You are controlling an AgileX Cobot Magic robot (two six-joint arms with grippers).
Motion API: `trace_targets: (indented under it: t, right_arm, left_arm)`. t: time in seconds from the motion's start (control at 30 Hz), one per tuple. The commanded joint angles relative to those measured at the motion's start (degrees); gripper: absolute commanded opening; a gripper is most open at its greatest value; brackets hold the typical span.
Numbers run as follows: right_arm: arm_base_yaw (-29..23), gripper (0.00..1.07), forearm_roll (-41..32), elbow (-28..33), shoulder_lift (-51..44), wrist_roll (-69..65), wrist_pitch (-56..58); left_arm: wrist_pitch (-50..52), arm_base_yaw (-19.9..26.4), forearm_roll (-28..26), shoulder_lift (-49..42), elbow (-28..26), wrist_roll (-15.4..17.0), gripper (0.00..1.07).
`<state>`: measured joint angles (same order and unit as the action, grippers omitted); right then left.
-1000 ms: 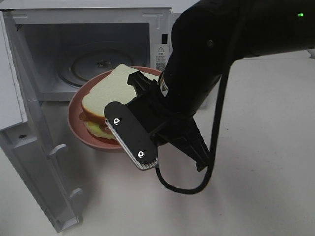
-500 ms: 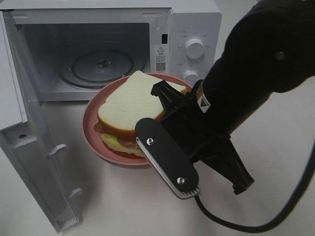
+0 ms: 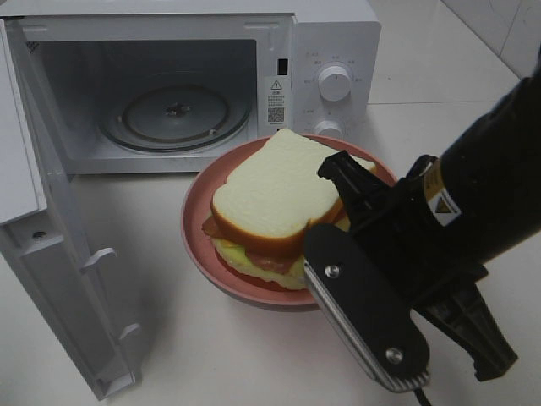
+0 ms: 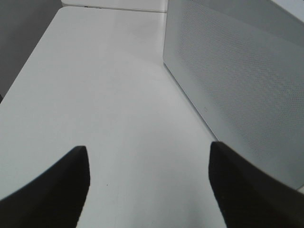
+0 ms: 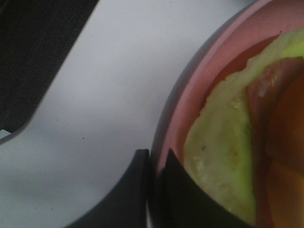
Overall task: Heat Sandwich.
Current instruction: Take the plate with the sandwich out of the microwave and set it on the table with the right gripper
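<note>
- Closest to me, down at the front of the white tabletop (image 3: pixel 211 355), the right tool (image 5: pixel 156 164) is clenched on the rim of the pink plate (image 3: pixel 199 245). Its two black tips pinch the edge with almost no gap.
- On that plate sits the sandwich (image 3: pixel 275 199), just in front of the open microwave (image 3: pixel 334 51) and moving away from it.
- I think the sandwich is light and soft. The white bread would squash if it were squeezed, and the layers could slide apart.
- So the plate looks like the right thing to hold. It is stiff, and its rim gives the tool a firm edge.
- The plate looks smooth, so I would guess it could slip or tip if it were moved fast. The sandwich is nearly as wide as the plate, so there is not much room to spare.
- The high view shows the whole scene: the plate, the microwave door (image 3: pixel 51 279) swung wide, and the glass tray (image 3: pixel 176 114) empty inside.
- The right wrist view shows what the high view hides behind the black arm: the pinch on the rim, and green lettuce (image 5: pixel 218 156) right next to it.
- Far off beside the microwave, the left tool (image 4: pixel 147 178) is released, its tips spread wide over bare tabletop. It holds nothing. The high view does not show it at all.
</note>
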<state>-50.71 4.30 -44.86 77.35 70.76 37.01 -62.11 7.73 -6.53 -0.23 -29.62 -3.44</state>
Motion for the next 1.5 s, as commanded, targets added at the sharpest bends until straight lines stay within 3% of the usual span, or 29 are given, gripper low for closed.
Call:
trace_targets:
  t: [0.03,0.17,0.6,1.23,1.5]
  right_arm:
    - [-0.17,0.00,0.11,1.38,-2.41,-0.63,-0.40]
    - [-0.17,0.00,0.11,4.87,-7.79,-3.27,2.06]
    - [0.23,0.00,2.18,6.93,-13.52,-13.87,8.94]
    - [23.26,0.00,6.13,6.93,-13.64,-27.22,4.98]
    - [29.39,0.00,6.53,4.64,-12.32,-37.18,3.09]
  left_arm:
    - [0.92,-0.34,-0.17,-0.34,0.11,0.23,0.68]
    - [0.92,-0.34,-0.17,-0.34,0.11,0.23,0.68]
    - [0.92,-0.34,-0.17,-0.34,0.11,0.23,0.68]
    - [0.92,-0.34,-0.17,-0.34,0.11,0.23,0.68]
    - [0.92,-0.34,-0.17,-0.34,0.11,0.23,0.68]
